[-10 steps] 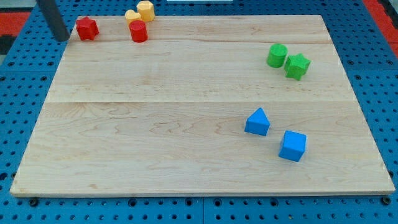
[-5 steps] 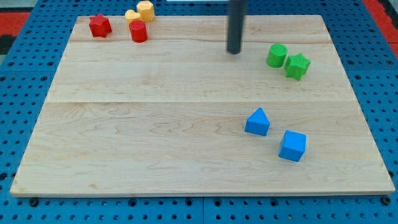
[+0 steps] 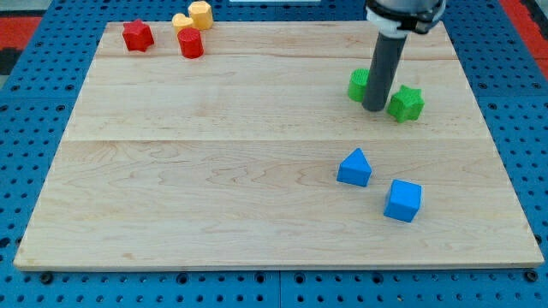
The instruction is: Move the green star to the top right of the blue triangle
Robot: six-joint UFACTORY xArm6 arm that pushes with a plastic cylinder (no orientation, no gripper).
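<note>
The green star point(image 3: 406, 103) lies on the wooden board point(image 3: 214, 171) at the view's right, above and to the right of the blue triangle point(image 3: 354, 168). My tip point(image 3: 374, 108) stands just left of the star, between it and a green cylinder point(image 3: 359, 84), which the rod partly hides. The rod touches or nearly touches both green blocks.
A blue cube point(image 3: 403, 200) sits just lower right of the blue triangle. At the view's top left are a red star point(image 3: 137, 35), a red cylinder point(image 3: 191, 44), a yellow heart-like block point(image 3: 181, 21) and a yellow hexagon point(image 3: 200, 14).
My tip swept from the board's top left corner across to the right and now stands between the two green blocks. The green cylinder shifted left and the star slightly down. The red star shifted right.
</note>
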